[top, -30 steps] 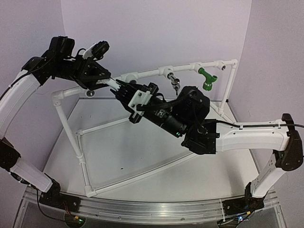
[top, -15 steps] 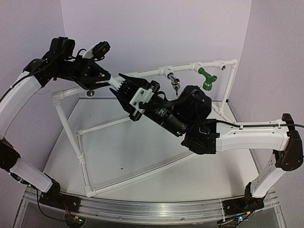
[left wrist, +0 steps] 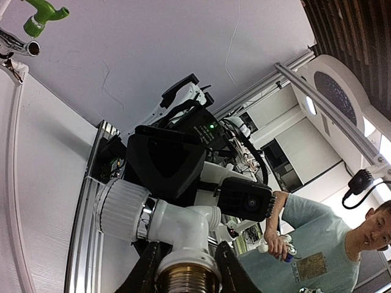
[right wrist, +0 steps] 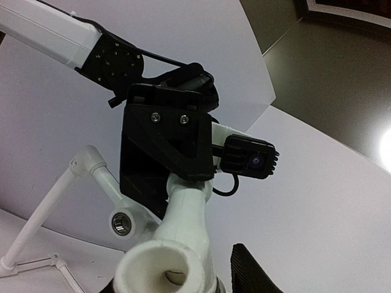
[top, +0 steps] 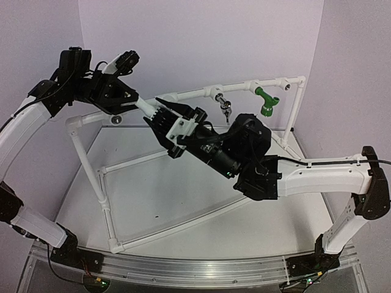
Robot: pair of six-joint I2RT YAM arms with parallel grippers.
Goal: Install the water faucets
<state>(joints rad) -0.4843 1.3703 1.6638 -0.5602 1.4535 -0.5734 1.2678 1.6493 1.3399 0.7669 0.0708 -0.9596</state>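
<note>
My left gripper (top: pixel 135 102) is shut on the threaded end of a white faucet (top: pixel 148 108) and holds it in the air between my two arms. In the left wrist view the faucet (left wrist: pixel 183 226) sits between my fingers, brass thread nearest the camera. My right gripper (top: pixel 160 114) is open, its jaws spread on either side of the faucet's spout end. In the right wrist view the spout (right wrist: pixel 162 265) fills the foreground with a gap to my finger (right wrist: pixel 256 271). A chrome faucet (top: pixel 225 107) and a green faucet (top: pixel 266 101) hang from the rear rail.
The white pipe frame (top: pixel 91 174) stands on the table, with an open round socket fitting (top: pixel 116 120) at its left rear, also in the right wrist view (right wrist: pixel 121 223). A person (left wrist: pixel 324 244) stands beyond the table's near edge.
My right gripper has opened off the white faucet and its jaws now stand spread around it. My left gripper still holds the faucet and has shifted slightly left.
</note>
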